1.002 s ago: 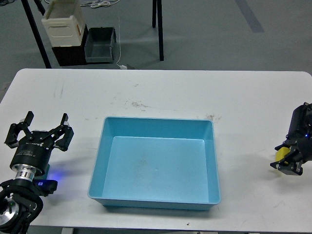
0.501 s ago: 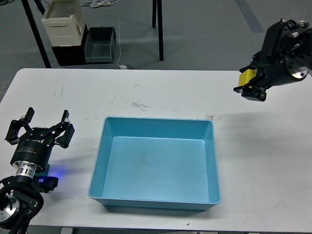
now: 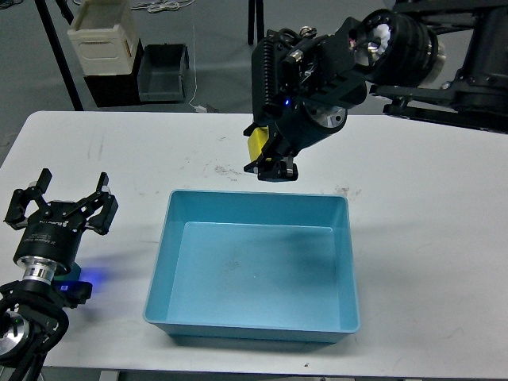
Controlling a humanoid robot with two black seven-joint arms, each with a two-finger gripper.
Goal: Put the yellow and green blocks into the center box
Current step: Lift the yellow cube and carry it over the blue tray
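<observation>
My right gripper (image 3: pixel 268 163) is shut on a yellow block (image 3: pixel 257 145) and holds it in the air above the middle of the far edge of the light blue box (image 3: pixel 166 246) in the middle of the white table. The box is empty. My left gripper (image 3: pixel 62 197) is open and empty, near the table's front left, to the left of the box. A green block is partly in view behind my left gripper.
Beyond the table's far edge stand a cream crate (image 3: pixel 101 36) on a black box and a grey bin (image 3: pixel 164 73) on the floor, between black stand legs (image 3: pixel 259 48). My right arm (image 3: pixel 429 63) reaches across the far right of the table.
My right gripper rose from the table's right edge with the yellow block and swung up and left, to above the box's far edge. My left gripper barely shifted.
</observation>
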